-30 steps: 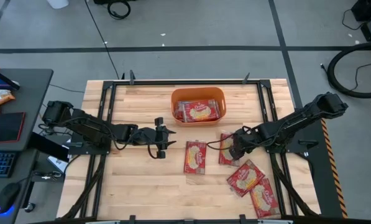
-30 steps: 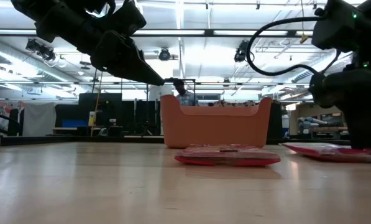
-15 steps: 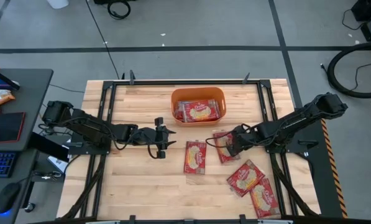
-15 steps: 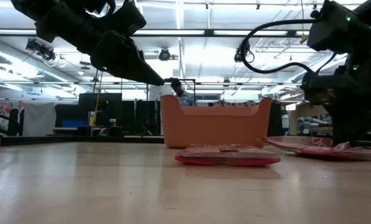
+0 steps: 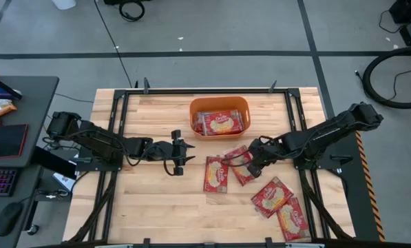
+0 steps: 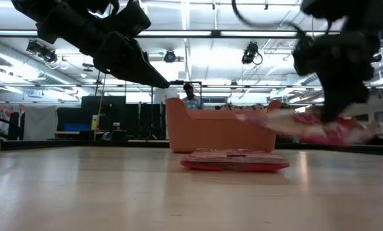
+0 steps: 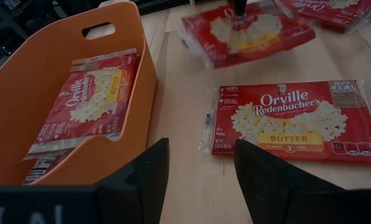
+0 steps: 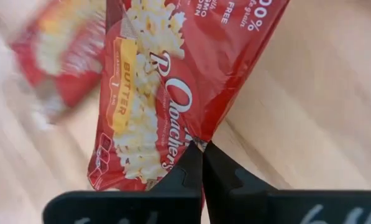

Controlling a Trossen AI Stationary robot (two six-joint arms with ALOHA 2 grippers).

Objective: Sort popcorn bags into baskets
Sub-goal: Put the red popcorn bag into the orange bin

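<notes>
The orange basket stands at the table's far middle with popcorn bags lying flat inside. One red bag lies flat on the table just near of the basket. My right gripper is shut on another bag, held above the table to the right of that one. Two more bags lie toward the near right. My left gripper hovers open left of the lying bag, nothing between its fingers. My right gripper pinches one long edge of the bag between its two fingers, where the foil creases. The fingers come from above, pointing down. The bag is lifted clear of the table, picture face up, roughly level and slightly tilted.
Black frame rails run along the table's left and right sides. A cable loops off the right arm above the held bag. The near left of the wooden table carries nothing. A person stands in the room beyond the basket.
My right gripper has taken hold of the bag that lay at the right, raised it off the table and carried it a little toward the table's left, toward the basket. The bag has turned slightly and now hangs clear. The left arm has kept still.
</notes>
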